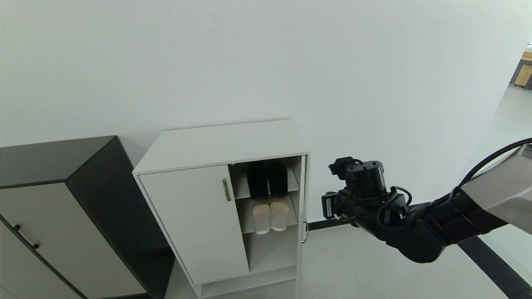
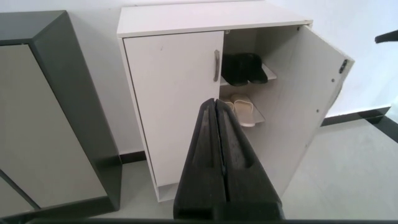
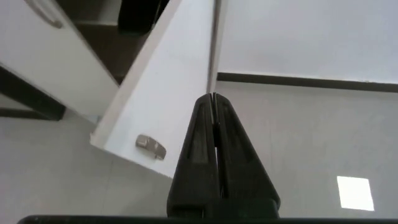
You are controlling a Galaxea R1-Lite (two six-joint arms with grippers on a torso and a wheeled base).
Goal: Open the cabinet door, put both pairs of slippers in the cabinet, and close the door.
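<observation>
Right hand [image 3: 214, 101]: fingers pressed flat together, nothing held. Poised beside the outer face of the open right door [image 3: 163, 74], near its free edge and its metal door handle [image 3: 151, 146]. From the head view, separated from the door's edge by a narrow gap; contact not discernible from the wrist view.

Left hand [image 2: 216, 106]: likewise closed tight, gripping nothing. Held well apart from the cabinet [image 2: 211, 15], facing its front roughly where the closed left door [image 2: 174, 93] meets the open compartment.

Cabinet: white, standing on the floor [image 1: 353, 274] against the white wall [image 1: 266, 58]. Left door shut, with a vertical bar handle [image 1: 226, 189] near its inner edge. Right door swung out wide, edge-on to the head view.

Black slippers [image 1: 268, 178]: one pair, side by side on the upper shelf of the open right compartment.

White slippers [image 1: 271, 215]: one pair, side by side on the shelf directly below the black pair.

Dark cabinet [image 1: 62, 162]: just beside the white one on the robot's left, with a black top and side and pale doors.

Black baseboard [image 1: 328, 224]: along the foot of the wall, to the right of the cabinet.
</observation>
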